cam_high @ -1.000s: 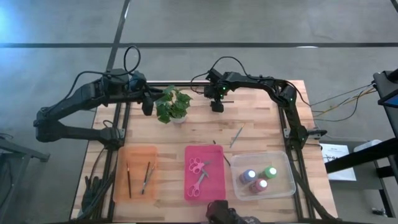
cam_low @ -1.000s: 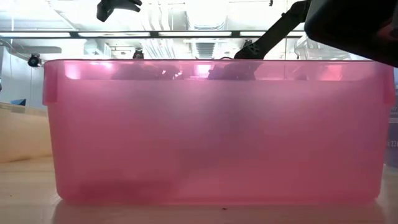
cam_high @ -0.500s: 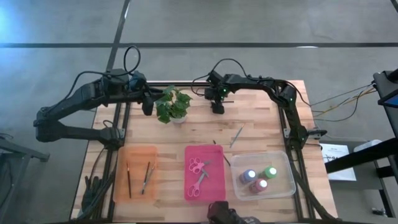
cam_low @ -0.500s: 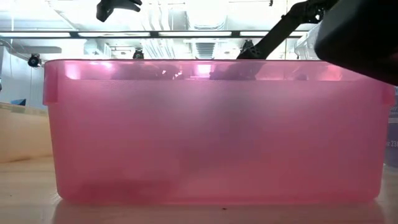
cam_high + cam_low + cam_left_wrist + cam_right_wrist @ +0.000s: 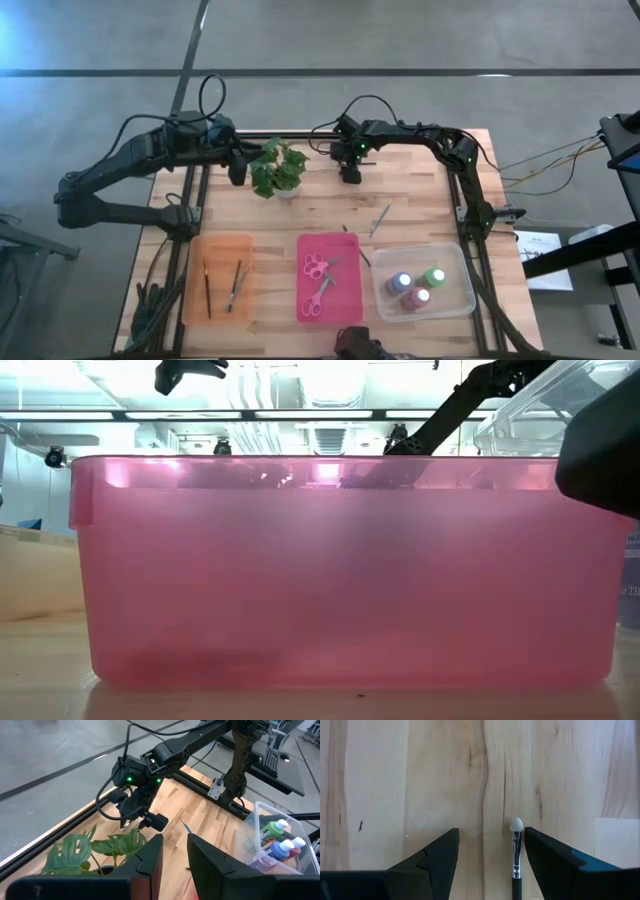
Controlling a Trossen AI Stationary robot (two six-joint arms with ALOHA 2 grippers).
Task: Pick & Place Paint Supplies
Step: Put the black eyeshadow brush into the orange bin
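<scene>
My right gripper (image 5: 348,172) hangs low over the table's far middle, open and pointing steeply down. In the right wrist view a thin dark-handled brush (image 5: 515,855) with a pale tip lies flat on the wood between its fingers, closer to one of them; I see no touch. My left gripper (image 5: 175,857) waits raised at the far left beside the potted plant (image 5: 278,168), open with nothing between its fingers. Another brush (image 5: 380,218) lies on the table's middle. Three brushes (image 5: 222,288) lie in the orange tray, scissors (image 5: 320,280) in the pink tray, paint bottles (image 5: 415,285) in the clear bin.
The orange tray (image 5: 195,250), the pink tray (image 5: 345,310) and the clear bin (image 5: 462,262) stand in a row along the near edge. The pink tray's wall (image 5: 350,570) fills the low view. Bare wood lies between the trays and the far edge.
Both grippers have kept their places. A dark shape close to the low camera has drawn off toward that picture's right.
</scene>
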